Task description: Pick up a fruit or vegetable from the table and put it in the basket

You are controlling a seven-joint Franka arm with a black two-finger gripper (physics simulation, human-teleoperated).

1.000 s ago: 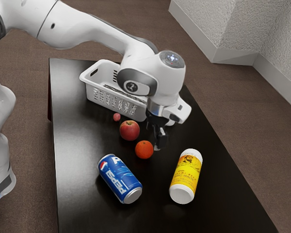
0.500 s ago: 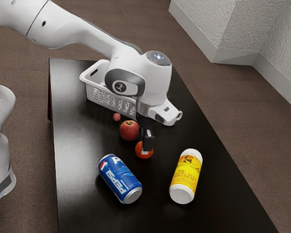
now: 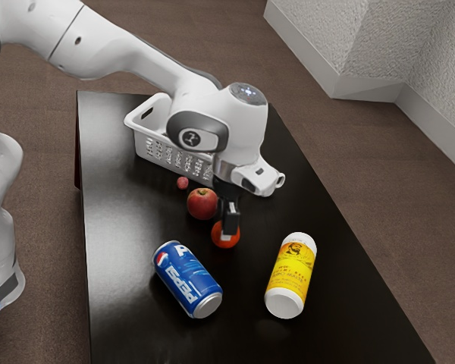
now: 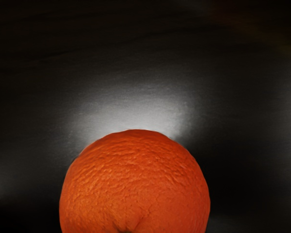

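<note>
The dark, glossy black tabletop (image 3: 129, 303) carries a pale sheen along the exterior view's left side. The matte brown floor (image 3: 394, 189) surrounds it. At the exterior view's upper right, the light grey, rough-textured walls (image 3: 379, 38) meet at a corner, with a smooth, pale grey baseboard (image 3: 364, 87) along their foot.

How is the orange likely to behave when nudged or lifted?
The orange looks nearly round, so a nudge would probably set it rolling. Its finely pebbled skin should offer fair grip. With no dents or splits in sight, it seems firm enough to keep its shape when lifted.
</note>
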